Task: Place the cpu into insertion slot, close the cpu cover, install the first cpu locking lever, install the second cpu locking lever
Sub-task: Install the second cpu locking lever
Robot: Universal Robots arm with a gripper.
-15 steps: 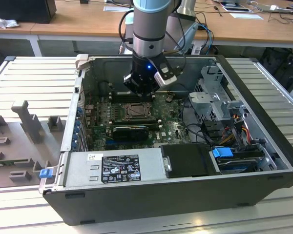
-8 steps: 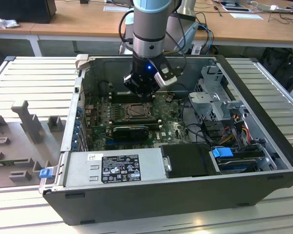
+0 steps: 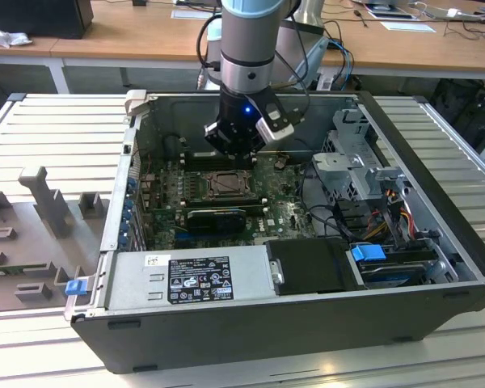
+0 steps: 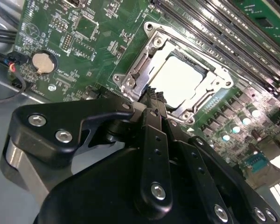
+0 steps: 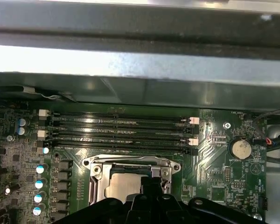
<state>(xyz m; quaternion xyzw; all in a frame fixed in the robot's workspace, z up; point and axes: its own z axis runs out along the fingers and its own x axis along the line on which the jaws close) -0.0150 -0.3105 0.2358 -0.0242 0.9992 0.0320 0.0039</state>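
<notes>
The cpu (image 4: 179,80) lies flat in the insertion slot (image 4: 130,81) on the green board, its pale metal top showing. The cpu cover (image 4: 203,100) lies down around it as a thin metal frame. My gripper (image 4: 154,94) hangs just above the socket's edge, its black fingertips pressed together with nothing between them. In the first wrist view the cpu (image 5: 122,186) sits in the slot frame (image 5: 95,179), with the gripper (image 5: 151,183) at its near edge. The exterior view has the gripper (image 3: 237,144) above the socket (image 3: 226,184) inside the open computer case.
Long black memory slots (image 5: 119,130) run beside the socket, close to the case wall (image 5: 140,60). A coin battery (image 5: 239,149) sits on the board. A power supply (image 3: 190,279), drive cage (image 3: 356,166) and cables (image 3: 388,214) are inside the case.
</notes>
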